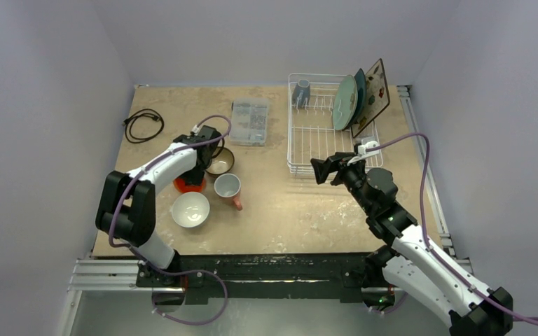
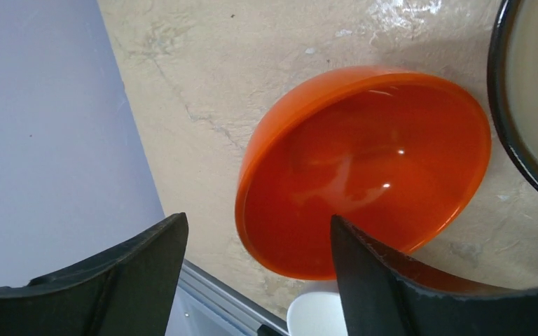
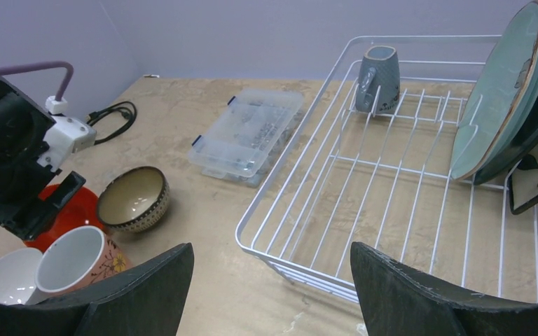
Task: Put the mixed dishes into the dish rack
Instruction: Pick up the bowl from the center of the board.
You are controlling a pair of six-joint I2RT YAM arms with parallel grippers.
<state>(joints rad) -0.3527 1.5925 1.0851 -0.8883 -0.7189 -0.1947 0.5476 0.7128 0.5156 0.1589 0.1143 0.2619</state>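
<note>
My left gripper [image 1: 195,178] is open, low over the orange bowl [image 2: 364,168]. One finger is over the bowl's inside and the other is outside its rim. The brown bowl [image 1: 221,162], salmon-pink mug [image 1: 228,187] and white bowl [image 1: 190,208] stand beside it on the table. The white wire dish rack [image 1: 322,129] holds the grey-blue mug [image 3: 380,78], upside down, with the pale green plate [image 3: 497,98], dark teal plate [image 1: 359,91] and floral plate [image 1: 373,94] on edge at its right. My right gripper [image 1: 322,169] is open and empty above the rack's near-left corner [image 3: 301,270].
A clear plastic compartment box [image 1: 249,122] lies left of the rack. A coiled black cable [image 1: 143,124] lies at the far left. Grey walls enclose the table on three sides. A metal rail runs along the near edge.
</note>
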